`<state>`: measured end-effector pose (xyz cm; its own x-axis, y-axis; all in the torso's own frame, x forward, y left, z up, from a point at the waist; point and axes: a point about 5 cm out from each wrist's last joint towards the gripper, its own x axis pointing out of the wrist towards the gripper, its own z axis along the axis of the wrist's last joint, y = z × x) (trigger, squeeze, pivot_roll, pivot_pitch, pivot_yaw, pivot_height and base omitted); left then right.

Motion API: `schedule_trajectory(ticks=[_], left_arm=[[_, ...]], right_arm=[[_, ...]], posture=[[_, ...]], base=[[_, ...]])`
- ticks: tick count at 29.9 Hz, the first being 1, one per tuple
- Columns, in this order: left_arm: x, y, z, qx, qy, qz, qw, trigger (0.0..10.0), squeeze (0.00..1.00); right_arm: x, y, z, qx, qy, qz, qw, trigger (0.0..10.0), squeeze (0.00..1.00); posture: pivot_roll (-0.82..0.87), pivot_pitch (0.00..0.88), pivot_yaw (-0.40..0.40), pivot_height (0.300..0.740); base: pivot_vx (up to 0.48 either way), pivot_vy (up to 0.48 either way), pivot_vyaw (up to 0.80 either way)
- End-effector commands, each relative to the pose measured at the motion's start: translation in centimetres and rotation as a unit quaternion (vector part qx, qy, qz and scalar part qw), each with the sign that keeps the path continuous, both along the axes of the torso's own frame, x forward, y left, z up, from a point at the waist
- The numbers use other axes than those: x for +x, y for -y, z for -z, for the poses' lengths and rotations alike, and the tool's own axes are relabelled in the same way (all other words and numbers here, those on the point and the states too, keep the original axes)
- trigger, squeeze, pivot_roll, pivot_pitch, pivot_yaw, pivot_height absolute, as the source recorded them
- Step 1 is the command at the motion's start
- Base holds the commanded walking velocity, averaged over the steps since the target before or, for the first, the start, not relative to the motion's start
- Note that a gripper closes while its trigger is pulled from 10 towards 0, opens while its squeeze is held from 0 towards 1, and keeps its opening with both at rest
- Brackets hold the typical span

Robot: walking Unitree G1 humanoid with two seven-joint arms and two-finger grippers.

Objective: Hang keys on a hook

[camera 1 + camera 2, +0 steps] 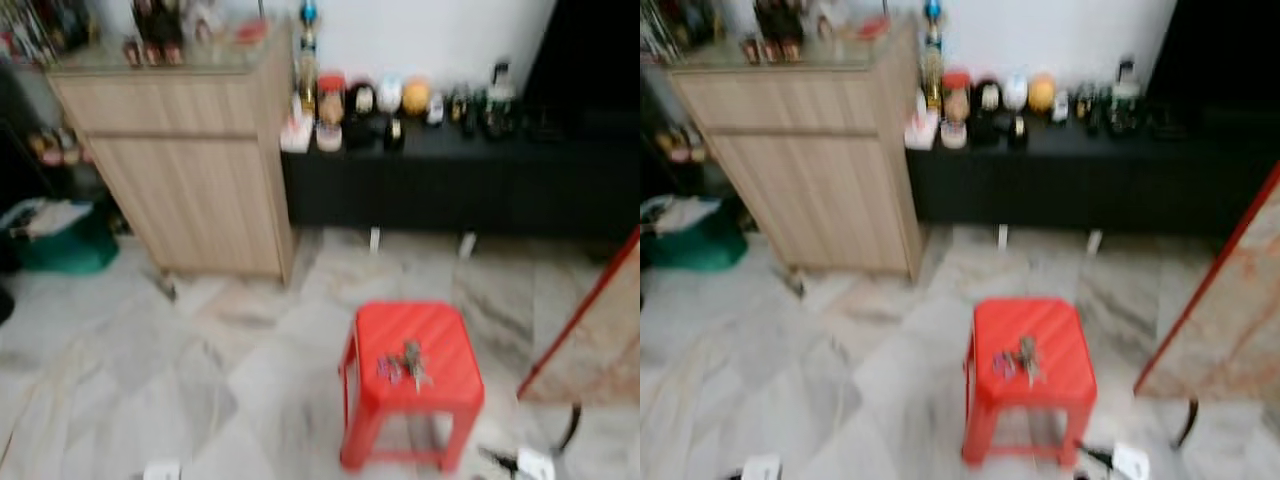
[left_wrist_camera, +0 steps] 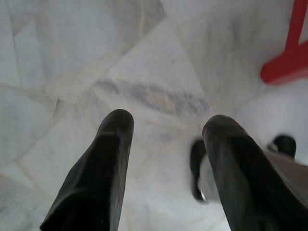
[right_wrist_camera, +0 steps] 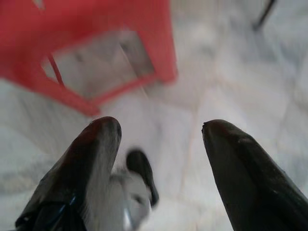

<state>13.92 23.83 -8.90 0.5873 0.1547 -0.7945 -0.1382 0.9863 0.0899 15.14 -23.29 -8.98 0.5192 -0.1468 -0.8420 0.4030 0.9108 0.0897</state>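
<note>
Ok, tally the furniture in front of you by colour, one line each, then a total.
Red: 1, the stool carrying the keys
Light wood: 1, the cabinet
Black: 1, the low unit
Beige with a red edge: 1, the table at the right
Total: 4

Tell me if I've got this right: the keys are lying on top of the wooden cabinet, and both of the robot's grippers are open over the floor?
Not quite. The keys lie on the red stool, not on the wooden cabinet; the left eye view shows it. The rest holds: the left gripper and right gripper are open above the floor.
</note>
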Motion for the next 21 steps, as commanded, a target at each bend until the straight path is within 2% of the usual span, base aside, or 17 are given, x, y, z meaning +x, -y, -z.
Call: schedule_trajectory(ticks=[1,8,21], left_arm=[[-1.0,-1.1,0.1,0.011,-0.011,-0.01,1.0,10.0,0.0],[-1.0,-1.1,0.0,0.012,-0.012,-0.009,1.0,10.0,0.0],[-1.0,-1.0,0.1,0.01,-0.011,-0.009,1.0,10.0,0.0]], right_arm=[[-0.2,-0.8,0.2,0.011,-0.003,-0.001,1.0,10.0,0.0],[0.0,-0.7,0.2,0.011,0.002,0.0,1.0,10.0,0.0],[1.7,0.2,-0.8,-0.004,0.039,0.002,0.999,10.0,0.0]], posture=[[0.04,0.0,0.024,0.74],[0.05,0.0,0.023,0.74],[0.04,0.0,0.019,0.74]], base=[[0.259,0.0,0.0],[0.074,0.0,0.0],[0.0,0.0,0.0]])
